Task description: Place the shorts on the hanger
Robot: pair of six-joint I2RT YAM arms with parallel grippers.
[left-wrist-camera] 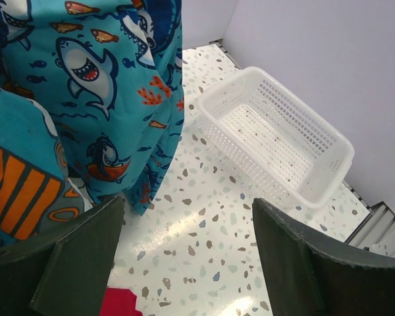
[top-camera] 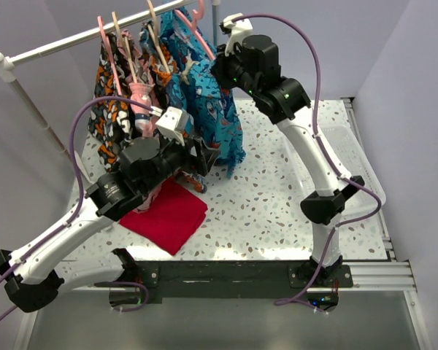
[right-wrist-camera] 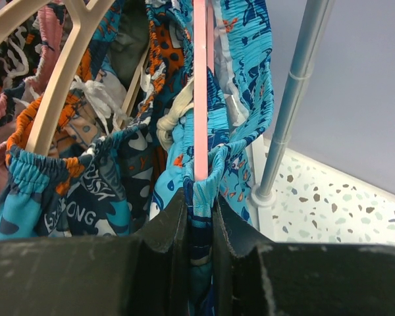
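— Where are the bright blue cartoon-print fabric shorts (top-camera: 212,109)?

— Upper middle of the top view. They hang from the white metal rail (top-camera: 73,40) among the other garments, with the legs dropping straight toward the speckled table (top-camera: 277,211). Their long axis is vertical, and the gathered waistband runs along the thin salmon-pink plastic hanger (right-wrist-camera: 201,99).

— And our right gripper (right-wrist-camera: 199,204)?

— Clenched. In its wrist view the two fingers (right-wrist-camera: 168,224) pinch the elastic waistband where it folds over the pink bar. The bar rises straight up from between them at the centre of the frame.

— The left gripper (left-wrist-camera: 187,250)?

— Released, jaws wide, nothing between them. The shorts fill the upper left of its view, close ahead and above. We cannot tell whether a fingertip brushes the hem. A white plastic mesh basket (left-wrist-camera: 283,131) sits at right. A flat red cloth (top-camera: 168,215) lies on the table beside that arm, in the lower left of the top view.

— So which arm is nearer?

— The right one, at the waistband on top. The left is down by the hem end. We judge the shorts to be on the hanger, or nearly so. Any settling left turns on the waistband lying straight along the bar, so the right pinch matters most. We cannot see whether the far side of the waistband is seated.
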